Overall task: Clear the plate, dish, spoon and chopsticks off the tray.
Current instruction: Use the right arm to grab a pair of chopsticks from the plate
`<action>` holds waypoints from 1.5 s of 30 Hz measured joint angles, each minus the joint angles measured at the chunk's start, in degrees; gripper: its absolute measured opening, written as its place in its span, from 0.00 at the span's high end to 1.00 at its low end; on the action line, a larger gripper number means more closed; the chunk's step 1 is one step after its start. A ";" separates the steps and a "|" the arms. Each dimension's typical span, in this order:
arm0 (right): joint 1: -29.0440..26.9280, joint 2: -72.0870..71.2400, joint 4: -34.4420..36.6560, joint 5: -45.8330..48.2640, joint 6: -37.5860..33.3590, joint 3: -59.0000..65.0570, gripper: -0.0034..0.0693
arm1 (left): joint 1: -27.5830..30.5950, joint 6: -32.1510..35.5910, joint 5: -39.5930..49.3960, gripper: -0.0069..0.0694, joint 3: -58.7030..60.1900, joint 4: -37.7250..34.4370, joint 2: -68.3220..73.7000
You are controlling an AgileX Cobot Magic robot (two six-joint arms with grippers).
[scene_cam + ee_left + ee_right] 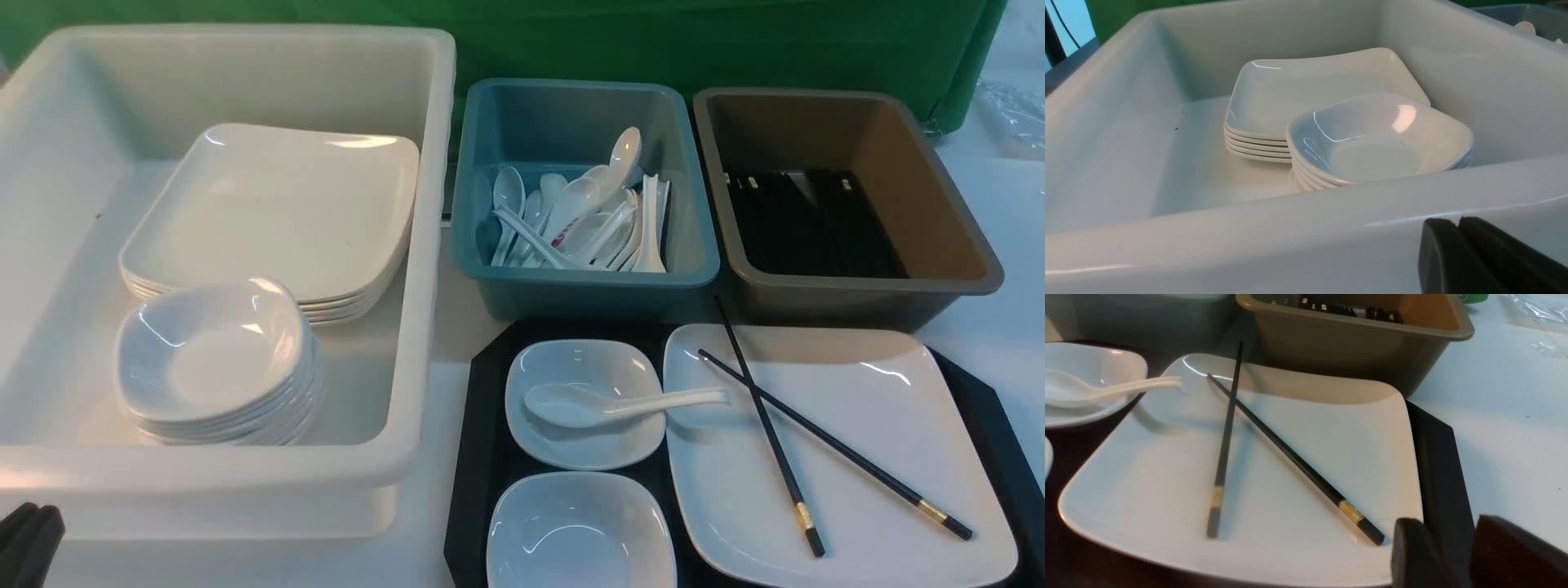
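The chopsticks (753, 389) lie crossed on the plate (865, 392), so one could roll away if bumped. The right hand (1457, 559) is narrow, holding nothing; the left hand (1461, 253) is squeezed together.

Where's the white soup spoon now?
Front view: the white soup spoon lies in the farther small white dish on the black tray, left of the square plate.

You have bright, soft overhead light: white glare spots sit on the plate (865, 392), the chopsticks (1295, 457) throw faint shadows, and the front view looks slightly soft.
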 joint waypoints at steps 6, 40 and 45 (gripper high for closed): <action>0.00 0.00 0.00 0.00 0.00 0.00 0.61 | 0.00 0.00 0.00 0.89 0.00 0.00 0.00; 0.61 0.00 13.23 -10.52 11.64 0.00 0.61 | 0.00 -27.50 -27.85 0.89 0.00 -20.63 0.00; 0.66 0.00 15.78 -18.63 22.52 0.00 0.61 | 0.00 -41.89 -43.25 0.89 -1.08 -12.90 0.00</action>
